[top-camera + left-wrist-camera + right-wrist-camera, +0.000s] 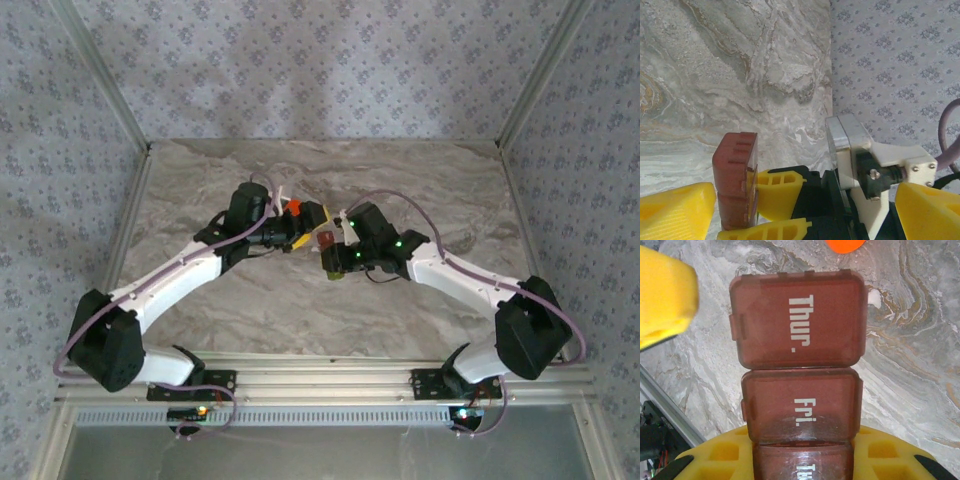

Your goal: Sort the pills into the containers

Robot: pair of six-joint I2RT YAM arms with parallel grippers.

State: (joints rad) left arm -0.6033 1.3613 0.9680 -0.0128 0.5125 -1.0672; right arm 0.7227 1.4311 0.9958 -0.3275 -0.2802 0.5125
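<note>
Right claw (802, 447): clamped on the container strip (797, 330). It grips the lower compartments, so the Thur. and Fri. lids stick out free past its tips.
Left claw (804, 202): spread wide, nothing in it. Its yellow fingers (675, 212) sit either side of the strip and the other claw's tips (lined up to work on the strip, is my guess).
Container strip: over the middle of the worktop (250, 300), and it looks lifted clear of the marble. It's edge-on to the left wrist camera and lid-side toward the right one.
Lids: Thur. and Fri. both look snapped shut.
Why it's held like this: I reckon one claw steadies the strip in the air so the other can reach a lid tab or the free end.
Orange thing (844, 244): just past the strip's free end. Probably the pill bottle, but it's too cropped to be sure.
Progress: early, I'd say, since no visible compartment is open yet.
</note>
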